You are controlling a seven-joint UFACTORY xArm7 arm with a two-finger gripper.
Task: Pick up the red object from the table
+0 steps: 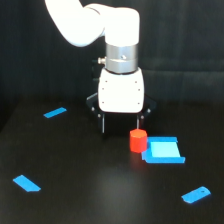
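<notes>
The red object (137, 140) is a small short red-orange cylinder. It stands upright on the black table (90, 190), touching the left edge of a flat light-blue square edged with blue tape. My gripper (121, 128) hangs from the white arm, just above and to the exterior view's left of the cylinder. Its two dark fingers are spread apart and hold nothing. The right finger (140, 120) ends right over the cylinder's top; the left finger (103, 125) is well to its left. I cannot tell if the finger touches the cylinder.
Flat blue pieces lie on the table: one at the far left (55, 112), one at the near left (26, 183), one at the near right (196, 194).
</notes>
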